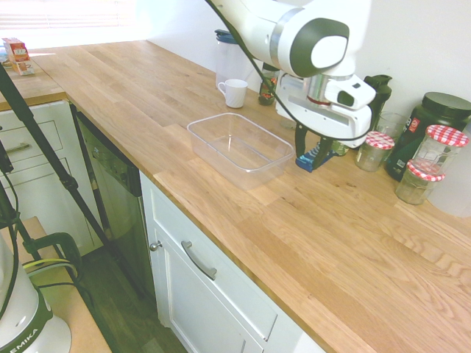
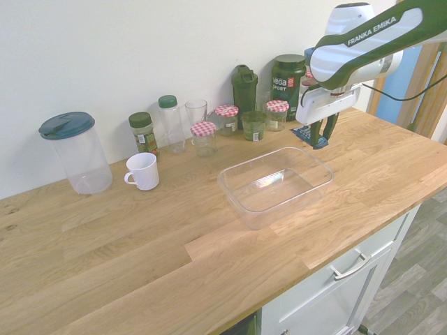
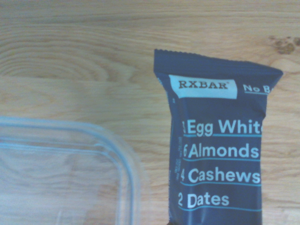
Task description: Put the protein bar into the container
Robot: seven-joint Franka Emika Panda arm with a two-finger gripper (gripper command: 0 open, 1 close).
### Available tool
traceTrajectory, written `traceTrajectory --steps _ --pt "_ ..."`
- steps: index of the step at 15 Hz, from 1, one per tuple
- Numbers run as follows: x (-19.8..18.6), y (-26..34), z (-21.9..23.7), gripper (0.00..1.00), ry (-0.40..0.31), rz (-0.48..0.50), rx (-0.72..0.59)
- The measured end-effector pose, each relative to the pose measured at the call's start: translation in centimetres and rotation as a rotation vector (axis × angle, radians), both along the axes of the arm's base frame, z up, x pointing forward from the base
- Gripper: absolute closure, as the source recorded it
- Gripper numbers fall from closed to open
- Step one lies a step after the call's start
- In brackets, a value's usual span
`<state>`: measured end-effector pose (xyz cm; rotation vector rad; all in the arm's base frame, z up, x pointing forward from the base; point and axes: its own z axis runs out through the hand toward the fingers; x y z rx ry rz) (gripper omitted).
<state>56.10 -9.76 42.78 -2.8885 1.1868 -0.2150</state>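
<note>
My gripper [image 1: 312, 151] is shut on the protein bar [image 1: 307, 162], a dark-blue wrapper with white print. It holds the bar well above the wooden counter. The bar [image 2: 311, 139] hangs close to the far right corner of the container [image 2: 230, 179], a clear shallow plastic tub with nothing in it. From the second exterior view the gripper [image 2: 323, 132] sits just outside the tub's rim. The wrist view shows the bar [image 3: 220, 154] over bare wood, beside a rounded corner of the container [image 3: 123, 161].
Along the wall stand jars with red-checked lids [image 1: 375, 149], a dark tub [image 2: 288, 82], a shaker bottle [image 2: 244, 89], glasses, a white mug [image 2: 142, 171] and a blue-lidded pitcher [image 2: 75, 152]. The counter's front edge [image 1: 221, 246] runs over drawers.
</note>
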Motion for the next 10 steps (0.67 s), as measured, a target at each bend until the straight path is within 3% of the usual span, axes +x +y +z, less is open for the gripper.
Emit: traceTrajectory --steps 10 --pt "-0.9 10.9 -0.3 1.0 -0.001 0.057 -0.027"
